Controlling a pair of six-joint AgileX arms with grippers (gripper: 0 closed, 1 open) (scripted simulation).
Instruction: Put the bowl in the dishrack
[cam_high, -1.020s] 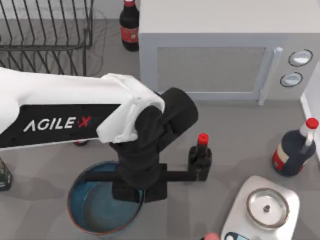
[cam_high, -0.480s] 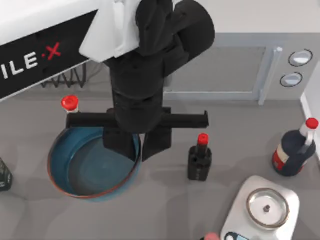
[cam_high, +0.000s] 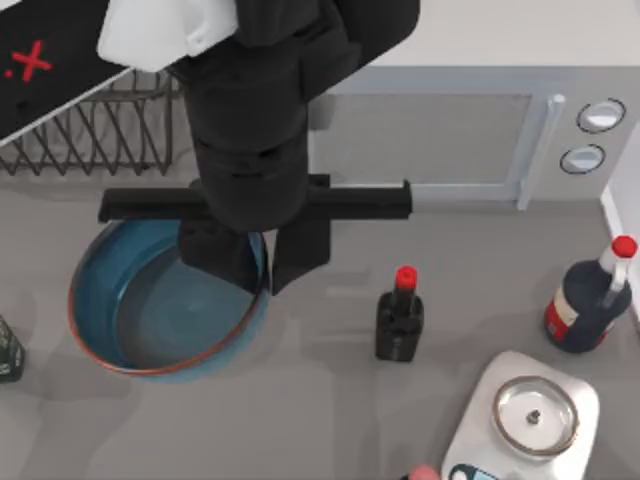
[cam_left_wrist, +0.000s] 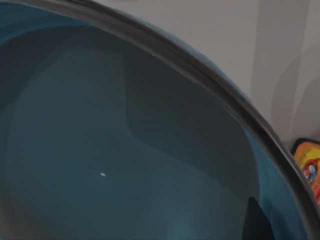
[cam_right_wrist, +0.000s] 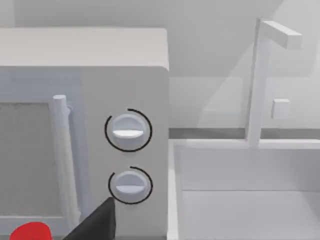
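Microwave (cam_high: 420, 130): stands at the counter's (cam_high: 330, 420) back, right of the rack.
Dishrack (cam_high: 90, 140): back left, just beyond the bowl, nothing in it yet by what shows.
Bowl (cam_high: 130, 320): front-left, rim pinched at its right edge, apparently lifted.
Left tool (cam_high: 262, 272): narrow, holding the bowl's rim.
Progress: grasp made; carrying to the rack and setting down remain.
Right arm: parked, facing the microwave's dials (cam_right_wrist: 128, 131).

Only readable mark: red "X" on black panel of left arm (cam_high: 40, 70), at desk's far-left corner over the dishrack (cam_high: 110, 135); rest of lettering cut off. Orange-red label on bottle (cam_left_wrist: 309, 167) beside the bowl (cam_left_wrist: 125, 150): illegible. Microwave dials (cam_right_wrist: 128, 131): no nos. or text.
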